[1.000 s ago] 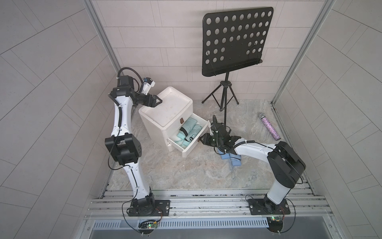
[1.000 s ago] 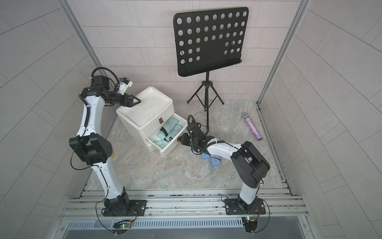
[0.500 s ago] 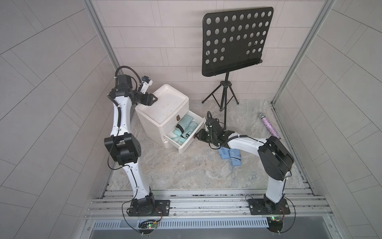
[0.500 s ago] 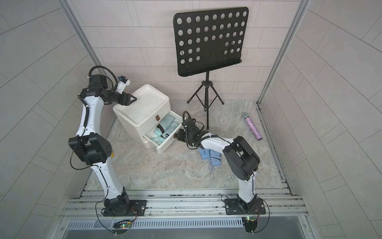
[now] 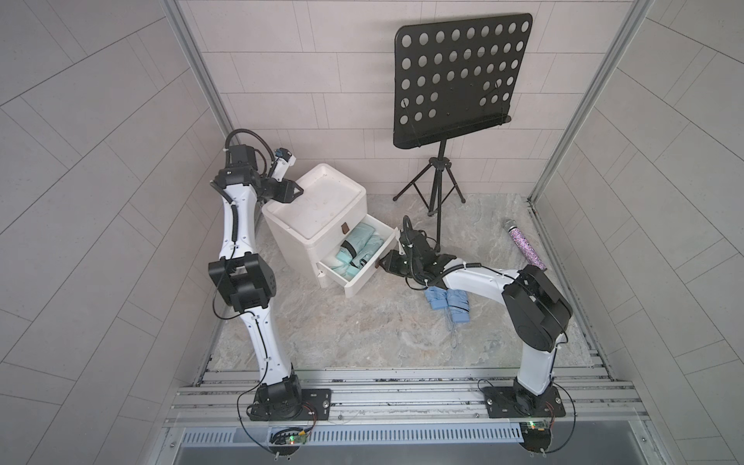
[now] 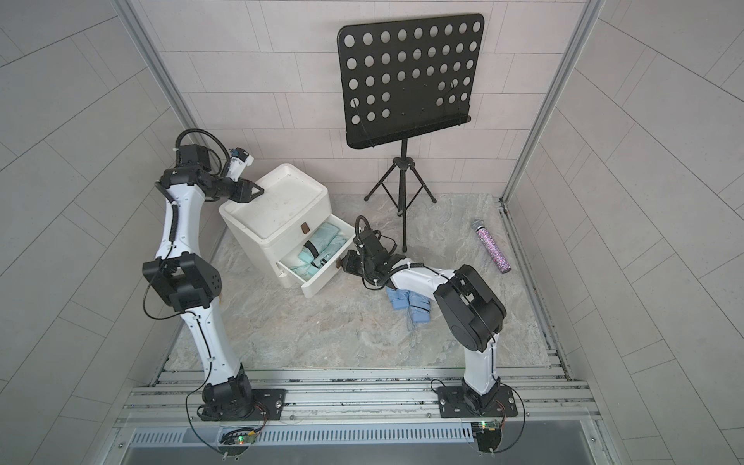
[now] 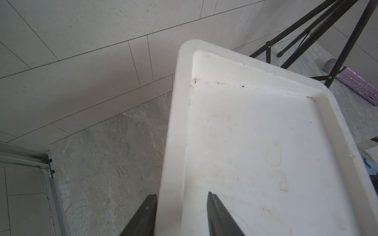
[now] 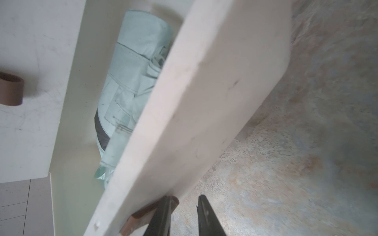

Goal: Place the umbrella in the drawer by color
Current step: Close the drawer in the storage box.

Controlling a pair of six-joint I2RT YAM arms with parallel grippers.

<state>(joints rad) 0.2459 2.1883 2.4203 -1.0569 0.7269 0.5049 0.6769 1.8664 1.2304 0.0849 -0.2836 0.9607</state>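
Robot test cell, tiled walls [image 5: 100, 161], aluminium rails [image 5: 402, 392]

You have one white box of drawers [image 5: 318, 205], one black metal music stand [image 5: 447, 129], one sparkly purple microphone [image 5: 525, 245], one mint green umbrella heap [image 5: 360, 241], one blue umbrella heap [image 5: 451, 302].

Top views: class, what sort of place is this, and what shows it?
Probably a robot test cell: two arms bolted to a rail, tiled walls, and props like a music stand and microphone.
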